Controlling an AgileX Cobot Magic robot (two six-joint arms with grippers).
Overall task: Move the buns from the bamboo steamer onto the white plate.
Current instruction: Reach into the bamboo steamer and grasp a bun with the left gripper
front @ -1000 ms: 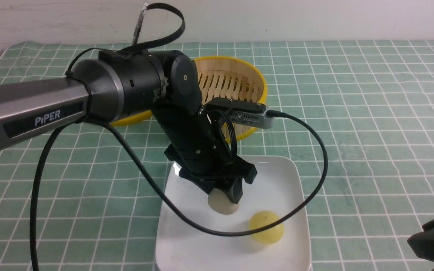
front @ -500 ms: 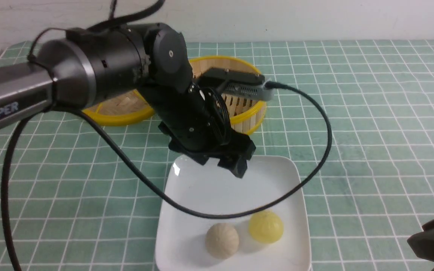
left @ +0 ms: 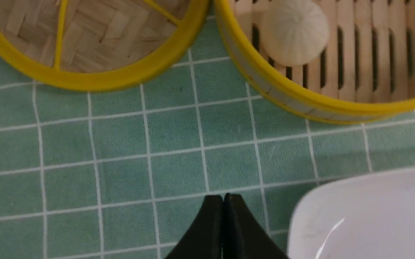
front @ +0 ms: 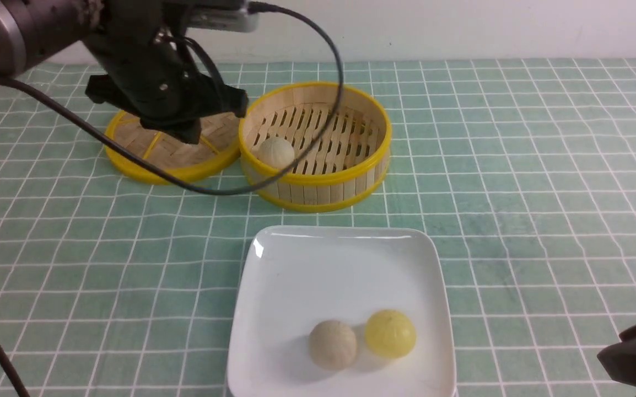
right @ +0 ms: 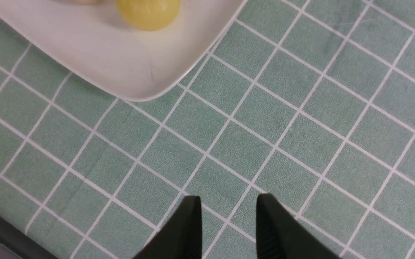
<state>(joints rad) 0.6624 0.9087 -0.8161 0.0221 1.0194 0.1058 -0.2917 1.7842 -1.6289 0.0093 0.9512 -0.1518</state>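
One off-white bun (front: pixel 275 152) (left: pixel 293 32) lies inside the bamboo steamer (front: pixel 318 190) (left: pixel 301 104), near its left wall. A beige bun (front: pixel 333 344) and the pale yellow bun (front: pixel 390 333) (right: pixel 147 12) rest side by side on the white plate (front: pixel 340 264) (left: pixel 373 216) (right: pixel 103 61), near its front edge. My left gripper (front: pixel 188 132) (left: pixel 223 197) hangs shut and empty above the lid, left of the steamer. My right gripper (right: pixel 229 201) stands open with nothing in it over the cloth, right of the plate's front corner.
The flat woven lid (front: pixel 169 160) (left: pixel 96 36) with a yellow rim lies touching the steamer's left side. The left arm's black cable (front: pixel 318 127) droops across the steamer's front. A green checked cloth (front: pixel 516 165) covers the table; a white wall stands behind.
The left gripper let go of the beige bun on the plate, rose, shut, and swung back and left to above the lid. The steamer's bun came into view.
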